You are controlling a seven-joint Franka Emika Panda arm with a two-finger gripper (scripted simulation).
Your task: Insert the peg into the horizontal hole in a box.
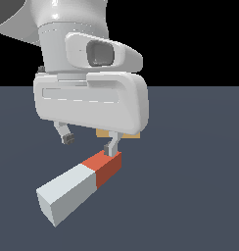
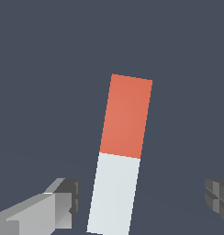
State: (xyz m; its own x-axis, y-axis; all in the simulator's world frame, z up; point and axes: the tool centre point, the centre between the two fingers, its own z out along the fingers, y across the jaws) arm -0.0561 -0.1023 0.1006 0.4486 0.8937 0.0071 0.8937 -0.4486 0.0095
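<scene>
- Exterior view shows the long square-section peg [image 1: 81,185], pale grey-white along one half and red-orange along the other, lying flat on the dark slate-blue tabletop [image 1: 200,196]; its pale end points toward the camera and its red end points away, under the arm.
- The white Panda claw [image 1: 89,142] hangs over the red end with its two dark-tipped fingers [image 1: 67,138] spread wide apart; it pinches nothing. One finger appears to come down at or just beside the red section, but contact cannot be told from this angle.
- A sliver of the tan-orange square box [image 1: 106,133] peeks out beneath the claw body, farther back than the peg. Its horizontal hole is hidden by the claw housing, so the opening's facing cannot be told.
- As a judgement, the task is at its start: the peg is not grasped, not lifted, and nowhere near the box. Closing on the peg, raising it, lining its end with the hole and pushing it in are all left.
- Wrist view shows what the exterior one cannot: the peg [image 2: 118,158] lies between the two fingertips [image 2: 63,202] with open tabletop [image 2: 40,69] on both sides, so neither touches it there, and it lies slightly askew to the claw [image 2: 143,199].
- Wrist view shows no box at all; only the exterior view places it.
</scene>
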